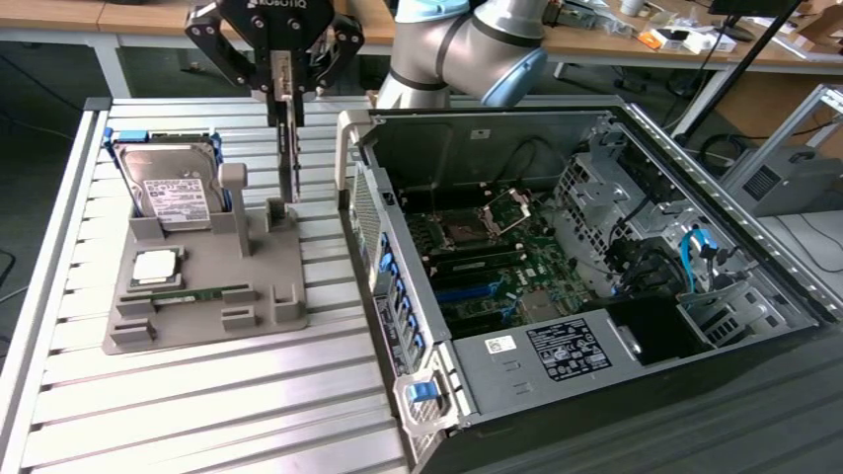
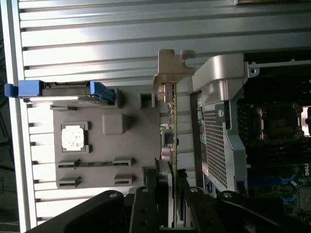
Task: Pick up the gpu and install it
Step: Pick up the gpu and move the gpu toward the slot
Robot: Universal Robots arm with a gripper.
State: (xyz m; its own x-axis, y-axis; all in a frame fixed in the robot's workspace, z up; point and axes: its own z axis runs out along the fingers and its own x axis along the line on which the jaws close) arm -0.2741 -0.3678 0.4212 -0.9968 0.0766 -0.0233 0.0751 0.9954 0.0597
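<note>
Tool (image 1: 290,96) pinches gpu (image 1: 291,148) — edge-on; upright.

This is a robotics lab or engineering workshop: a robot arm (image 1: 461,49) reaches over a table (image 1: 197,395) of aluminium slats. On it an open computer case (image 1: 475,148) lies at the exterior view's right, and a grey fixture (image 1: 197,316) holding loose computer parts sits at its left. Along the far side run wooden benches (image 1: 66,15) strewn with small items (image 1: 685,39), and an aluminium-profile frame (image 1: 791,128) stands at the far right.
</note>
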